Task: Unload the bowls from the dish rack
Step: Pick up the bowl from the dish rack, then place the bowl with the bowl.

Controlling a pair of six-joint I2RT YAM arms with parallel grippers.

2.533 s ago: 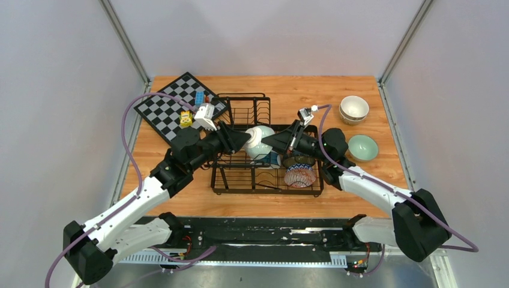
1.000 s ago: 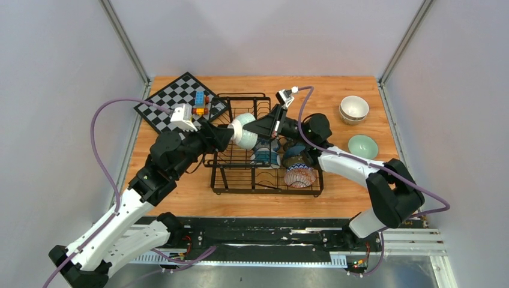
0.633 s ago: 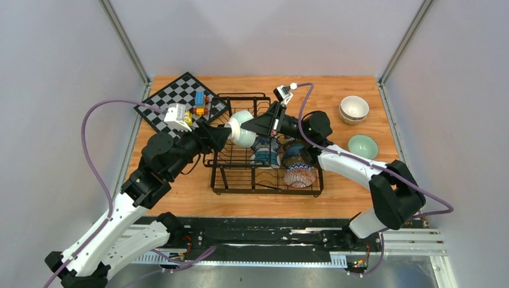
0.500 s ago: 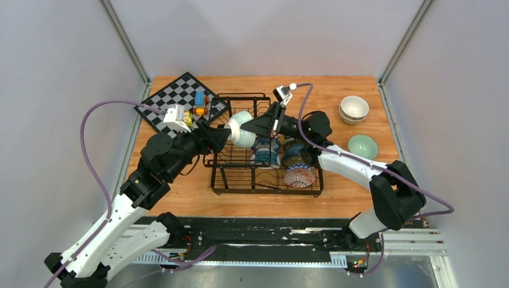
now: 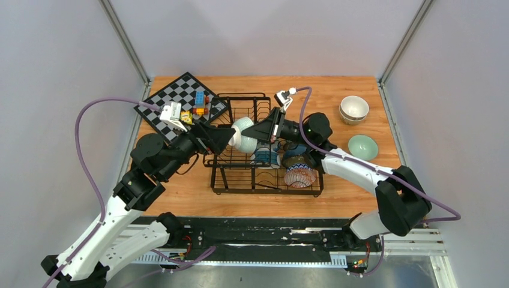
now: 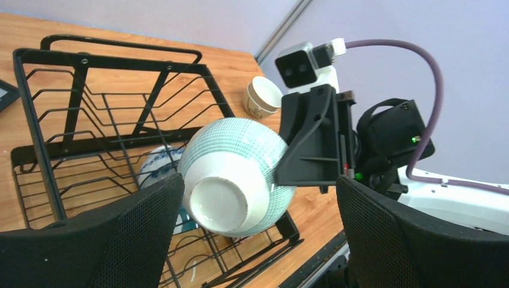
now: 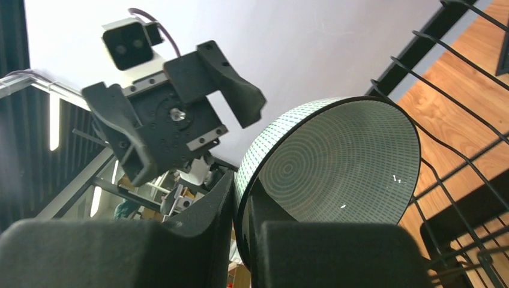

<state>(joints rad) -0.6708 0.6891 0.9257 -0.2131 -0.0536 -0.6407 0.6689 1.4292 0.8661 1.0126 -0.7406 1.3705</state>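
A pale mint bowl [image 5: 242, 135] hangs on its side over the left half of the dish rack [image 5: 264, 191], between the two tools. The right tool [image 5: 247, 133] meets it from the right at the rim; the left tool [image 5: 230, 139] sits just beside its foot on the left. Lower in the rack stand a blue-white bowl [image 5: 266, 156], a dark bowl [image 5: 296, 158] and a red-pink patterned bowl [image 5: 299, 177]. On the bench [image 5: 252, 205], right of the rack, rest a cream stack of bowls [image 5: 354, 108] and a mint green bowl [image 5: 363, 147]; a chessboard [image 5: 174, 96] with toy blocks [image 5: 197, 103] lies at the far left
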